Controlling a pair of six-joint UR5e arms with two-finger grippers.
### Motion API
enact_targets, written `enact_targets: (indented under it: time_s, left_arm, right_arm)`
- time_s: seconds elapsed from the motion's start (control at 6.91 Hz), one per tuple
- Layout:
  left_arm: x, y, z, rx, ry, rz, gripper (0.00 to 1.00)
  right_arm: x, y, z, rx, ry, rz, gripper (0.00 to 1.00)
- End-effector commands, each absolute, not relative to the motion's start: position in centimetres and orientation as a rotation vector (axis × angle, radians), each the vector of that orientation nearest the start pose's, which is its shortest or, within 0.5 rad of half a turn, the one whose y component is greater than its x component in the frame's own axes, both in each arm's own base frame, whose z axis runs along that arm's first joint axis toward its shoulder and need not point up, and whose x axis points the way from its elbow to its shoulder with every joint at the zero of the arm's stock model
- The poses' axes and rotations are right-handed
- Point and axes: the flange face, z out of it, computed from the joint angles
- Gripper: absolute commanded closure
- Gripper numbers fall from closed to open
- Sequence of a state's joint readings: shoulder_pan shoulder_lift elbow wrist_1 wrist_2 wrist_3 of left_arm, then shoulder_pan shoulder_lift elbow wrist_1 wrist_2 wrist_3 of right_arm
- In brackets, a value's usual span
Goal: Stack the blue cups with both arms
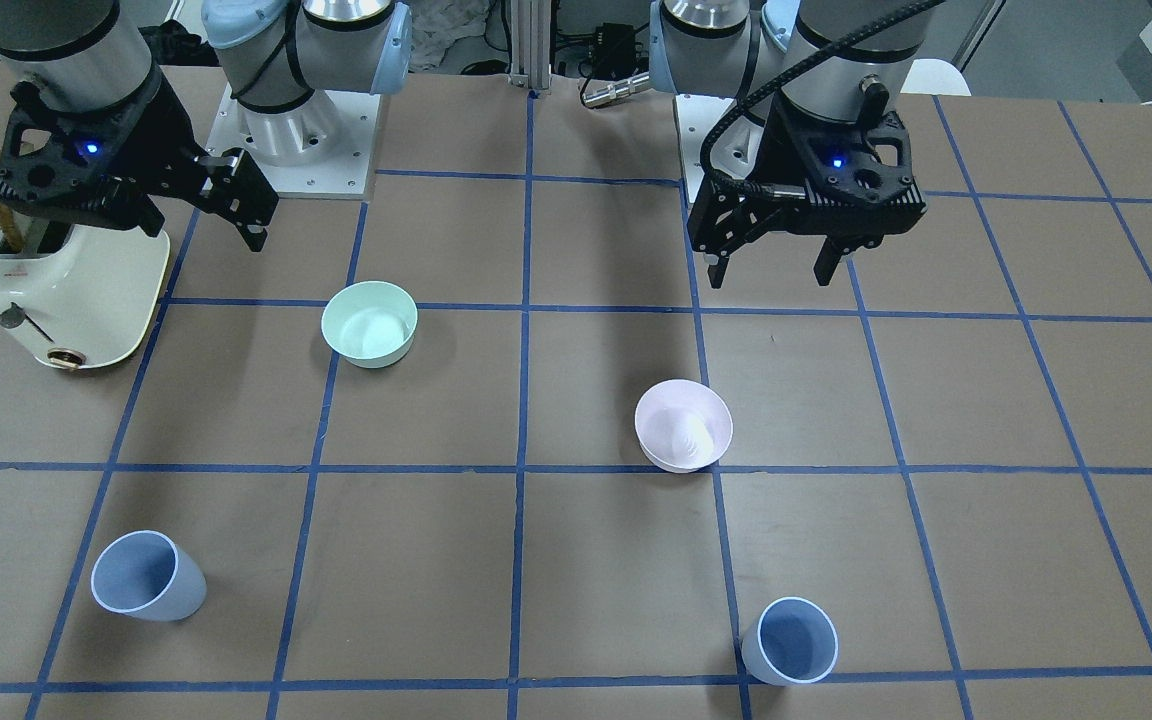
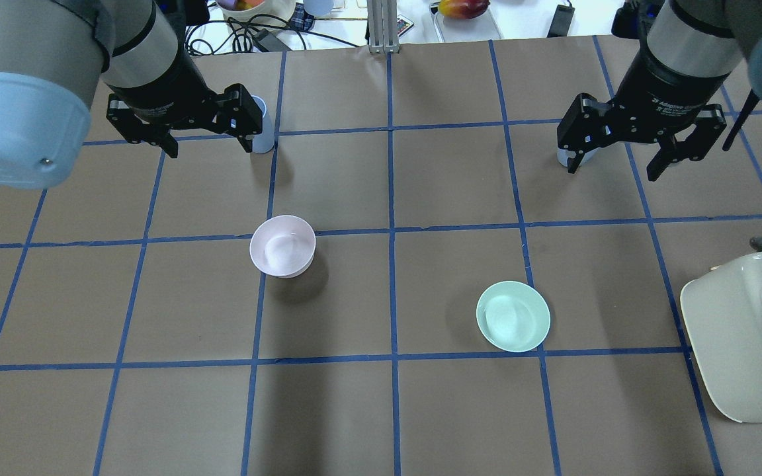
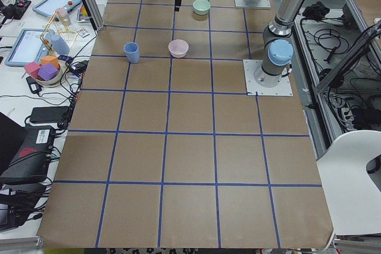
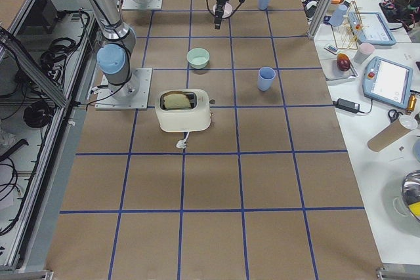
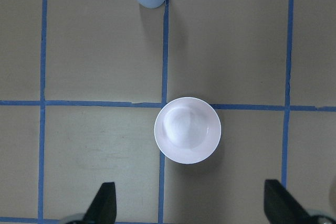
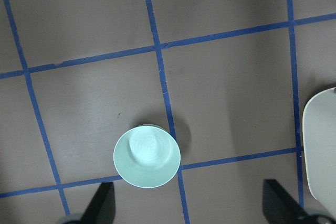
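Tabletop (image 1: 416, 580): blue cups (image 1: 148, 578) (image 1: 789, 640) well apart near far edge

Two matching periwinkle-blue tumblers, tapered and handleless with pale rims, stand upright and well apart, mouths up and empty, not yet stacked. The right-side cup (image 1: 148, 576) and the left-side cup (image 1: 789, 641) both sit near the tabletop's edge opposite the robot.

The blue-gridded table (image 1: 416, 590) carries a blue cup (image 1: 148, 577), a second blue cup (image 1: 789, 641), a mint-green bowl (image 1: 369, 322), a pink bowl (image 1: 683, 425) and a toaster (image 1: 71, 290).
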State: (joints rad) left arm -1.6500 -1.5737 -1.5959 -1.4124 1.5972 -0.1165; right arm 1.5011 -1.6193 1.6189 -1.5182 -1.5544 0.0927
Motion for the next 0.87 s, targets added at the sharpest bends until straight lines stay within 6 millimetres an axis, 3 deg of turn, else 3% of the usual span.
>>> enact_targets:
  time_s: [0.0,0.14,0.43,0.72]
  left_arm:
    - [-16.9,-51.1,49.9,-0.061,3.114,-0.205,0.00]
    - [-16.8,-53.3,48.4,-0.039,3.116,-0.178,0.00]
    - [-15.9,-63.2,41.7,0.103,3.100,-0.198,0.00]
    - [-12.2,-72.5,37.8,0.268,3.076,-0.209,0.00]
  right_arm:
    - [10.1,-47.5,48.2,0.255,3.117,0.082,0.00]
    - [10.1,-47.5,48.2,0.252,3.117,0.082,0.00]
    - [10.2,-47.6,48.1,0.252,3.108,0.084,0.00]
    - [9.6,-47.9,47.9,0.266,3.106,0.091,0.00]
